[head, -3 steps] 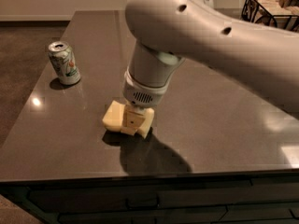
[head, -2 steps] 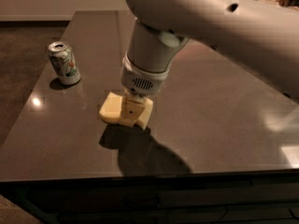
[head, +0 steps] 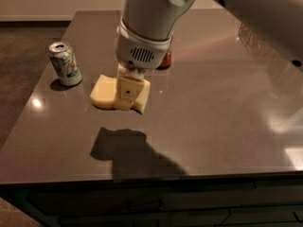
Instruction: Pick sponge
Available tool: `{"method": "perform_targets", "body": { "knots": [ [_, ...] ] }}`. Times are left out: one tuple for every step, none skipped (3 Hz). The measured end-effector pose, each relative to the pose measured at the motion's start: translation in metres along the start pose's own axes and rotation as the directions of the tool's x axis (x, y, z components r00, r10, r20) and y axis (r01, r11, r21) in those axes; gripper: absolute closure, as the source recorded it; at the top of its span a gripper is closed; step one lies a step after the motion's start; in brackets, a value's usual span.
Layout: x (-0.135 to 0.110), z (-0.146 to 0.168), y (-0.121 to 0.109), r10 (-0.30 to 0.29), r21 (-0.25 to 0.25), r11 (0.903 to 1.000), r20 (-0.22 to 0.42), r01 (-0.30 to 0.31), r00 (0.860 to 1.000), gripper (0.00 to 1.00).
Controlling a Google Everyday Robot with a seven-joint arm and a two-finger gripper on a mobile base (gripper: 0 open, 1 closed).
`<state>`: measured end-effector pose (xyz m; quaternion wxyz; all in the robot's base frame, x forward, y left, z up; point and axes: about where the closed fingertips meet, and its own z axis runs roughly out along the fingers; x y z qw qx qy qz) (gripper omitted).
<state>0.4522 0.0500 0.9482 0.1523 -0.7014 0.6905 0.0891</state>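
The pale yellow sponge (head: 103,93) is held between the cream fingers of my gripper (head: 128,100), left of the table's middle. One finger (head: 127,91) with a dark dot covers the sponge's front face; the other is hidden behind it. The sponge hangs a little above the dark table (head: 213,117), and its shadow (head: 118,143) lies apart from it, nearer the front edge. The grey wrist and the arm come down from the upper right.
A green and white soda can (head: 64,64) stands upright to the left of the sponge. A red container (head: 165,58) stands behind the wrist, mostly hidden. The table's front edge runs below the shadow, and its left edge lies beyond the can.
The gripper has risen with the sponge in it. The sponge has left the table top and its shadow has separated from it. The can has not moved.
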Motion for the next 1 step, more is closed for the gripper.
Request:
{"method": "perform_targets", "body": {
  "knots": [
    [0.0000, -0.0001, 0.0000, 0.000, 0.000, 1.0000, 0.000, 0.000, 1.000, 1.00]
  ]
}}
